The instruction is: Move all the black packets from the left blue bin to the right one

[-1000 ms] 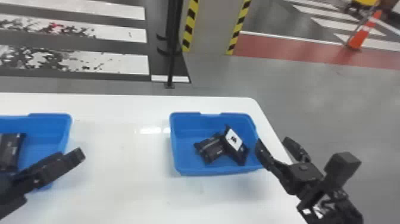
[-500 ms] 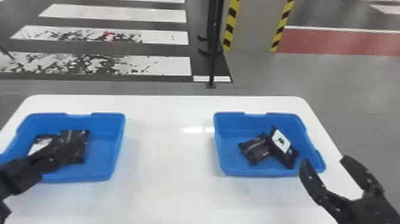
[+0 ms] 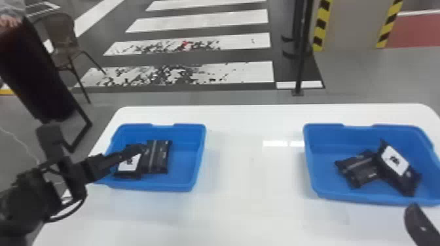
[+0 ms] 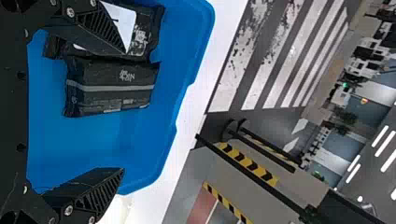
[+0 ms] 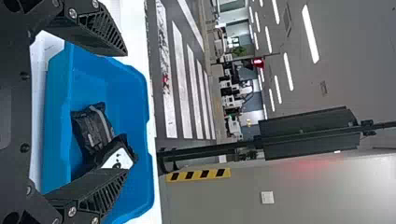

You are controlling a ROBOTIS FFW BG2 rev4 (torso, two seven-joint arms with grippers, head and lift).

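1. I have the left gripper (image 3: 131, 152) over the left blue bin (image 3: 191, 188), its fingers spread apart and nothing clasped.
2. Under it in the bin lie two black packets: one with a white label (image 3: 130, 164), and a plain-faced one with a grey stripe (image 3: 158, 157) right alongside it.
3. My left wrist view puts one finger (image 4: 95, 28) across the labelled packet, while the striped packet lies in the span between the two fingertips. I can't tell whether that finger touches the label.
4. My right gripper (image 3: 422, 227) waits by the near side of the right blue bin (image 3: 366, 200); its wrist view shows the fingers wide apart, empty.
5. In that bin, two more black packets rest together: a crumpled one (image 3: 358, 171) and a white-labelled one (image 3: 397, 166) leaning against it.
6. Both bins sit on the white table (image 3: 248, 196), well apart.
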